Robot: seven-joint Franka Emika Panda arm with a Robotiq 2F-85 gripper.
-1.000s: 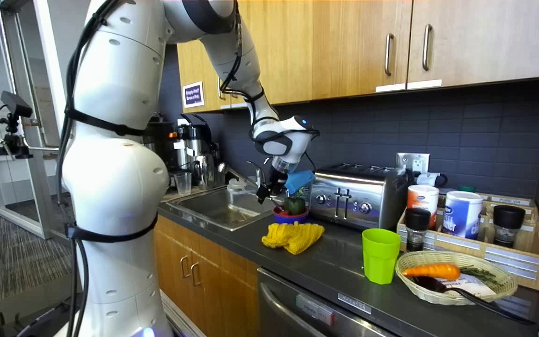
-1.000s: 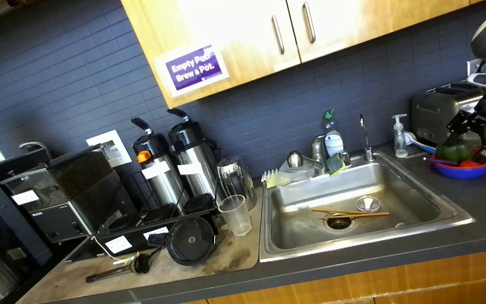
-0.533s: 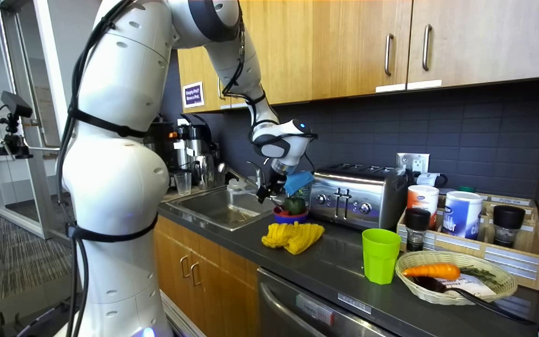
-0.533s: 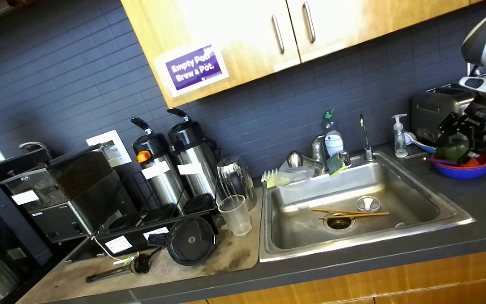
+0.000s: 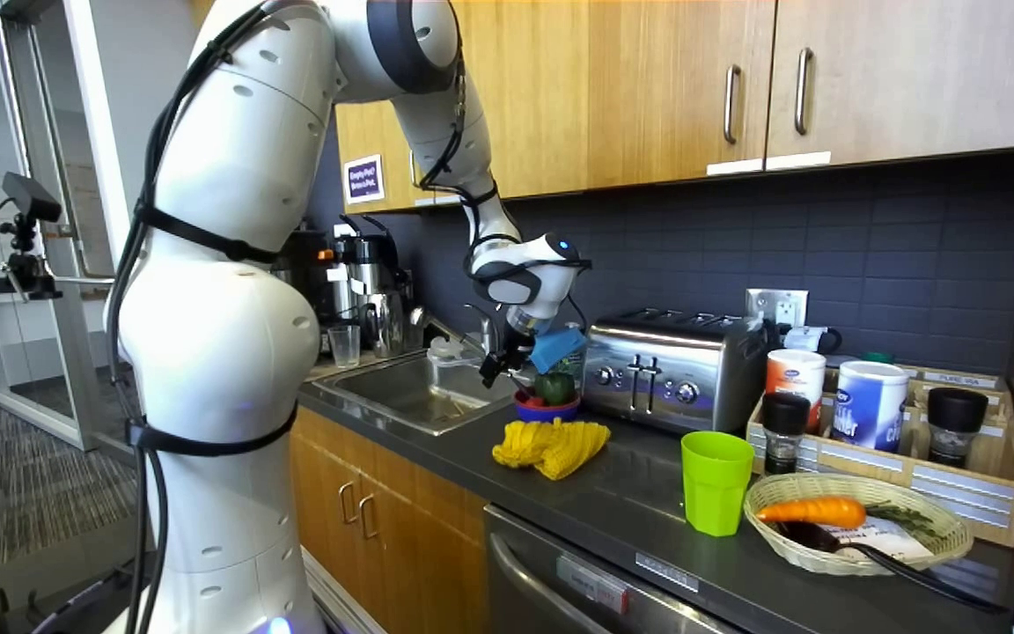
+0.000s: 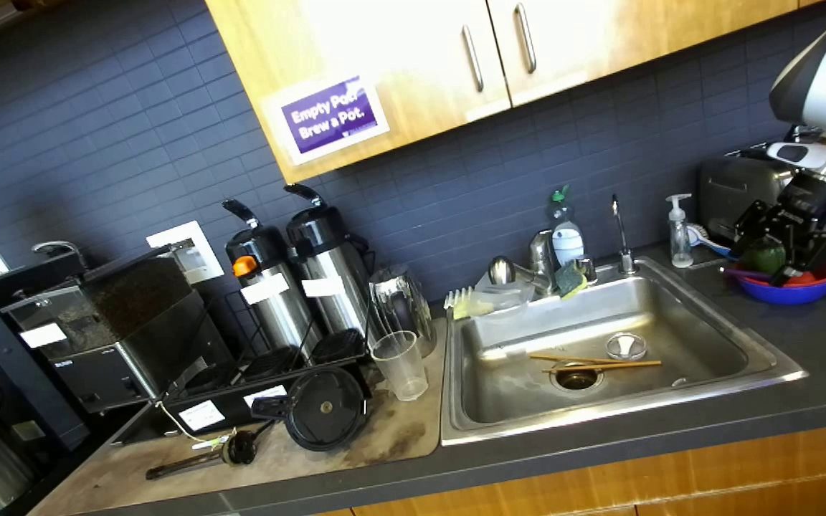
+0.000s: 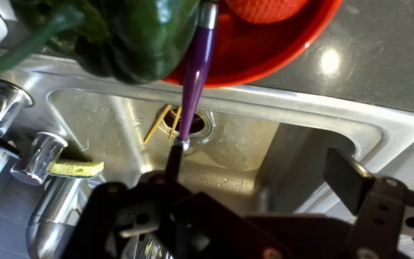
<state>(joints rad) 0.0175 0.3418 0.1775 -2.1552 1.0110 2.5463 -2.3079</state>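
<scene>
- 2 fingers stand wide apart in the wrist view, gripping nothing.
- Purple handle: its silver end lies just beside the tip of 1 finger, well apart from the opposite tip; whether it touches, I cannot tell.
- Main risk, as I judge it: with the handle so far off the midline of the fingers, closing them or moving them sideways could knock it, roll the pepper ahead of that same finger, or shift the bowl.
- The handle's long axis runs from beside that finger away over the rim into the bowl, close along the pepper; the far end is cut off. The pepper's stem points outward, away from the opposite finger.
- Past the fingers, down in the sink, lie 2 chopsticks.
- In an exterior view, a yellow cloth lies on the desk lower than the fingers, and the toaster stands past the bowl from them.
- In an exterior view, the pepper shows between the fingers, with a pump bottle off to their sink side.
</scene>
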